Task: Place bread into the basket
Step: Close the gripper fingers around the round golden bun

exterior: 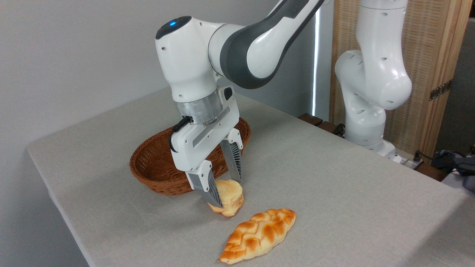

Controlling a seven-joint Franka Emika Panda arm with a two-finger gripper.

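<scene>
Bread (231, 196): small round pale-gold bun on table; fingers (212, 191) wide, one each side, not gripping.

White arm (193, 63), dark grey joints, blue light, apparently ribbed grey fingers (211, 189).

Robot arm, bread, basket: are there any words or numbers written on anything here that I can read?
None can be read.
The robot arm is plain white and grey, with only a small blue light on top, no letters.
The gripper, round bun, braided loaf, basket and table carry no writing.
</scene>
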